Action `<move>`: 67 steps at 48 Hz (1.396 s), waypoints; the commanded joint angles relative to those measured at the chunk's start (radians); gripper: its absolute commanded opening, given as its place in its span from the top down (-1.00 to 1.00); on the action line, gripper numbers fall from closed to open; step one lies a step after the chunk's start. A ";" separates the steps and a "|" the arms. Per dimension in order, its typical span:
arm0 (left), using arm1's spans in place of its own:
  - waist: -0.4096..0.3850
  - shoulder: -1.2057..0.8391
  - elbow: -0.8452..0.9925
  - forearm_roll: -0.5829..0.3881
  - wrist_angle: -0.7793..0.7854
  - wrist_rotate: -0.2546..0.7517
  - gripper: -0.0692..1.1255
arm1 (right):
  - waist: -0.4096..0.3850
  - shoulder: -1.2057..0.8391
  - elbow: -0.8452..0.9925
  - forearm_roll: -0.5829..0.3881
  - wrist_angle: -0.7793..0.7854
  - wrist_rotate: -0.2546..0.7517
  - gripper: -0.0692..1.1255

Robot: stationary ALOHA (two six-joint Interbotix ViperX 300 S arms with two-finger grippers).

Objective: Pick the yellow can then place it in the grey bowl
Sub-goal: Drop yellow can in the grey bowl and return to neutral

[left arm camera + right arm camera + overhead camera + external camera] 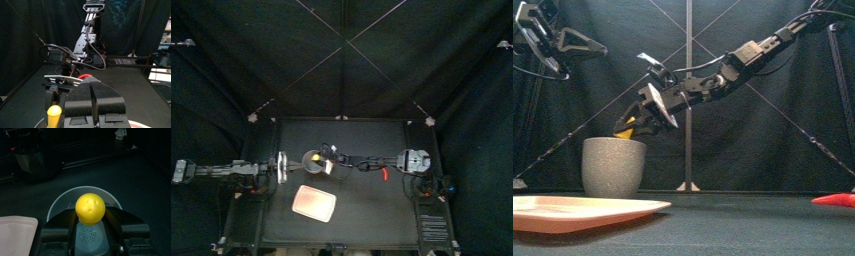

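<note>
The yellow can [89, 208] hangs above the mouth of the tall grey speckled cup [65, 204], and my right gripper [89, 217] is shut on it. In the front view the can [629, 126] shows as a yellow tip just over the cup [613, 166], held by the right gripper [643, 118], whose arm slants down from the upper right. From above, the right gripper [318, 160] covers the cup [310, 157] left of the table's middle. The left gripper [286, 167] rests shut beside it at the left, holding nothing; its own view shows its jaws together [92, 86] and the can [52, 115].
A flat pink tray [315, 204] lies toward the front of the table, in front of the cup [580, 212]. A small red toy [385, 174] lies to the right of the middle, under the right arm [835, 200].
</note>
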 commanded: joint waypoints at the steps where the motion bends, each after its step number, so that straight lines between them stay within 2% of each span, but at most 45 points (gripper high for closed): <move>1: 0.000 0.005 -0.014 0.014 -0.003 0.002 0.93 | -0.002 -0.028 -0.021 0.023 -0.005 0.000 -0.32; 8: 0.002 0.005 -0.014 0.018 -0.005 0.002 0.93 | 0.003 -0.029 -0.018 0.071 -0.005 0.000 -0.58; 14: 0.002 0.005 -0.014 0.018 -0.003 0.002 0.93 | 0.012 -0.029 -0.015 0.074 -0.009 -0.002 -0.69; 28: -0.003 0.005 -0.012 0.018 0.005 0.000 0.93 | 0.037 -0.107 0.069 0.051 -0.078 -0.003 -0.69; 53: -0.005 0.005 0.006 0.018 0.008 0.002 0.93 | 0.130 -0.558 0.658 0.052 -0.446 -0.005 -0.69; 67: 0.000 0.005 0.009 0.026 0.008 0.002 0.93 | 0.153 -0.759 0.841 0.051 -0.462 -0.006 -0.69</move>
